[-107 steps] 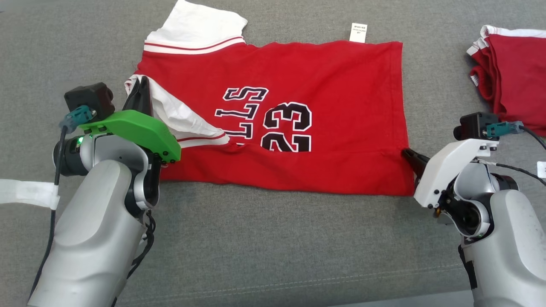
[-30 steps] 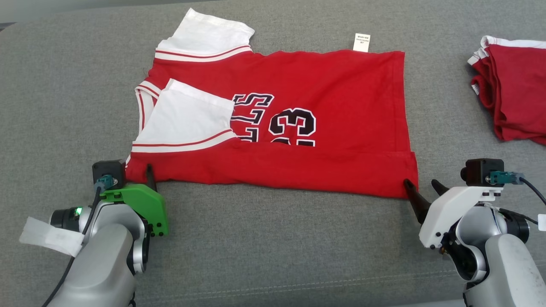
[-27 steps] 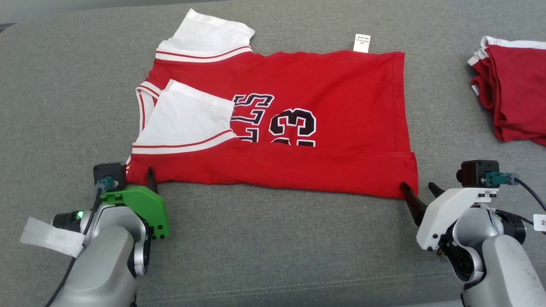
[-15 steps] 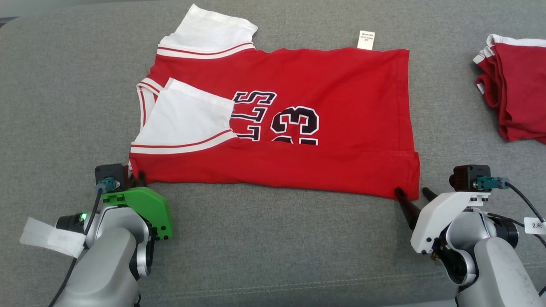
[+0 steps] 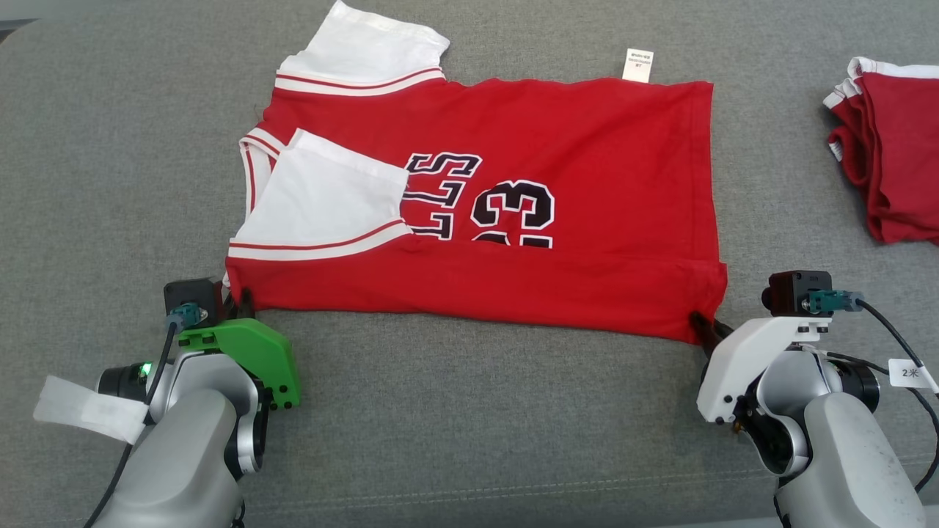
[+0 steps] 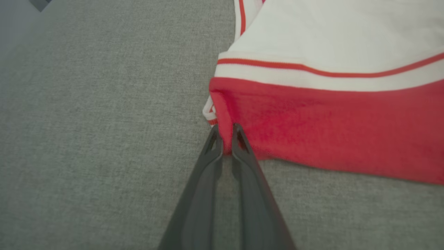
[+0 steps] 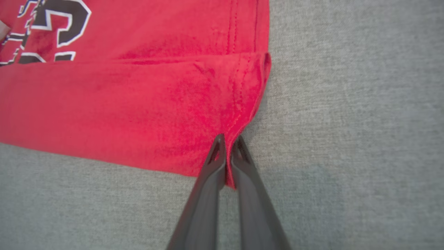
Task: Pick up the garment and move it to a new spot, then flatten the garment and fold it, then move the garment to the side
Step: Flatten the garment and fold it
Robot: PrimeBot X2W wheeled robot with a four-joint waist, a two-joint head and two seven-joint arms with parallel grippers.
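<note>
In the head view, at about 8 o'clock, a strip of white tape [image 5: 81,411] wraps the left forearm, whose wrist carries a green cover [image 5: 246,352]. Ahead of it the left gripper [image 6: 225,129] is closed on the near left corner of the garment [image 5: 587,139] — in the left wrist view a narrow pinch of red cloth sits between its two dark fingertips, just below the white band with its red stripe. The garment, a red jersey, lies spread flat on the grey fabric surface [image 5: 469,418], filling the middle of the view and reaching toward 12 o'clock. Its near long edge is folded over as a band that covers the lower part of the black number 23 [image 5: 513,213]. One white sleeve [image 5: 323,198] is folded inward across the chest at the jersey's 9 o'clock; the other white sleeve [image 5: 367,44] juts out at its 11 o'clock. A small white label [image 5: 637,64] projects from the far edge at 1 o'clock. At about 4 o'clock the right gripper [image 7: 228,139], under a white wrist cover [image 5: 741,356], is likewise closed on the garment's near right corner at the hem — red cloth nipped between its fingertips. At 2 o'clock, well apart from the jersey, a second red-and-white garment [image 5: 895,147] lies bunched at the right edge.
</note>
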